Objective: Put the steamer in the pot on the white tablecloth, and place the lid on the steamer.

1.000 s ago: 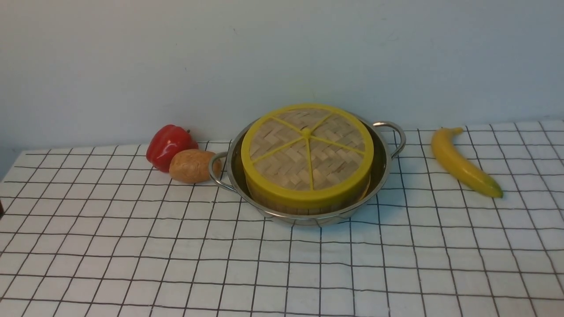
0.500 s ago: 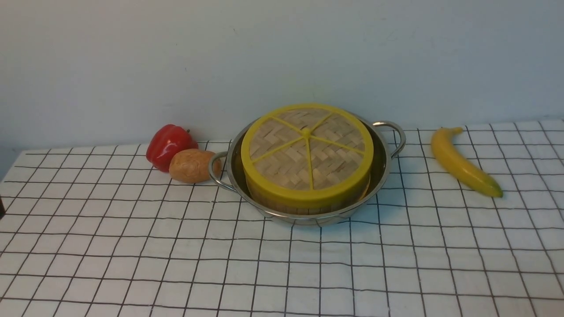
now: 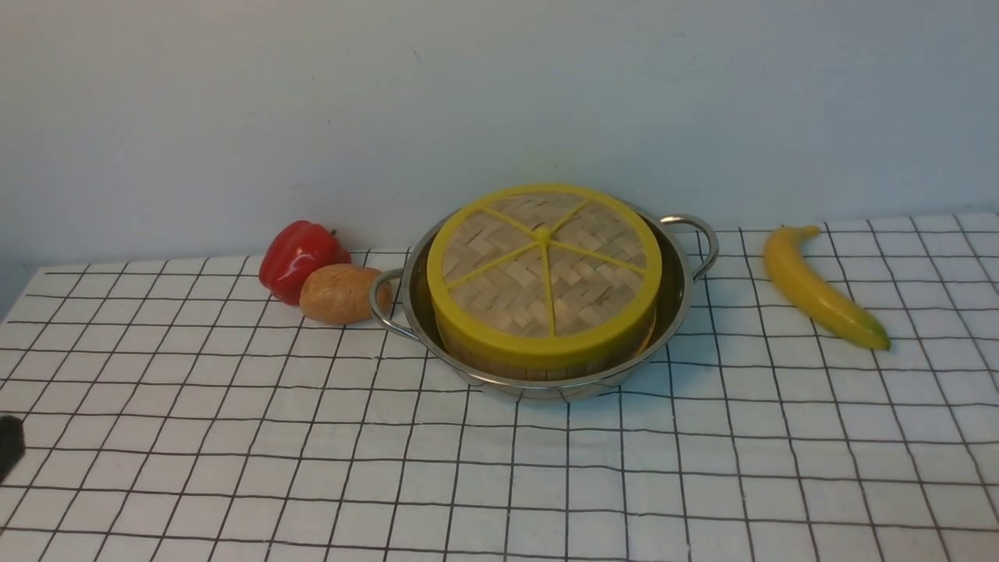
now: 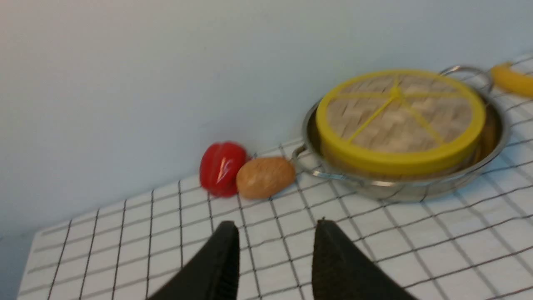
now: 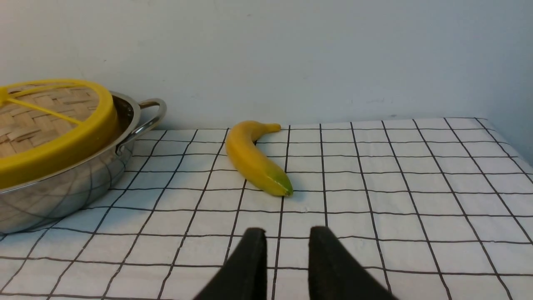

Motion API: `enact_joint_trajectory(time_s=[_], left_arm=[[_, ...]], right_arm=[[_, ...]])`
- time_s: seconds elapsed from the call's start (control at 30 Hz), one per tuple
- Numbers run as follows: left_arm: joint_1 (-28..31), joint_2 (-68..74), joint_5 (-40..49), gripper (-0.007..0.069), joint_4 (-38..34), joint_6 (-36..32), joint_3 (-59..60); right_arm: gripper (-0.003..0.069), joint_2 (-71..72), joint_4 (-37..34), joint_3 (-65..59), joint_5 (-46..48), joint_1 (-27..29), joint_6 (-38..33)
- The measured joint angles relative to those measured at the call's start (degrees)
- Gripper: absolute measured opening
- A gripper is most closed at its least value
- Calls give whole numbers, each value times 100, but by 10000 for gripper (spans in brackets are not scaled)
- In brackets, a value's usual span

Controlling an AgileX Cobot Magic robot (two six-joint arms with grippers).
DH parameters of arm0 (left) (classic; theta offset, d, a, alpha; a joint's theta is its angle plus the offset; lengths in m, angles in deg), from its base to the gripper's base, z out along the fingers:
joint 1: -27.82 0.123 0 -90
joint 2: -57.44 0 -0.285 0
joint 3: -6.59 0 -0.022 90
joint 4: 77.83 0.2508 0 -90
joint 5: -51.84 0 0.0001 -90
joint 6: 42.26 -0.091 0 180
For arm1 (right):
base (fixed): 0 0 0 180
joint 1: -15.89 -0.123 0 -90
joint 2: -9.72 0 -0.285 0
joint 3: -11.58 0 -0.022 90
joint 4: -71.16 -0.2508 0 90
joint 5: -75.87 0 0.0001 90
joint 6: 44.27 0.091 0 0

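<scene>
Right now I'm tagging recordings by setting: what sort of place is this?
Probably a staged tabletop mimicking a kitchen: a grid-patterned white tablecloth, a steel pot and a banana against a bare wall.

1. I see the pot [image 3: 677,300] as polished stainless steel, mirror-bright, its wall reflecting the grid lines in the right wrist view.
2. The lid [image 3: 544,269] looks like matt woven bamboo strips, with a smooth yellow plastic-looking rim and spokes.
3. The steamer [image 3: 546,365] shows a dull bamboo side wall under that rim.
4. The white tablecloth [image 3: 234,437] reads as soft matt cloth.
5. The banana [image 3: 819,290] and red pepper [image 3: 300,257] look smooth and glossy; the potato [image 3: 339,294] is duller.
</scene>
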Motion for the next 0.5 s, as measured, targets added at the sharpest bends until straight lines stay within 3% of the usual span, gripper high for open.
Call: enact_joint_trajectory(time_s=[0.13, 0.27, 0.5], left_arm=[[539, -359, -879, 243, 7, -12, 1366], [873, -890, -2506, 243, -5, -12, 2700], [1097, -1557, -3233, 243, 1, -35, 3111]], right_arm=[[186, 21, 0, 0, 4, 0, 6], [200, 28, 0, 0, 11, 0, 6], [218, 28, 0, 0, 17, 0, 6]])
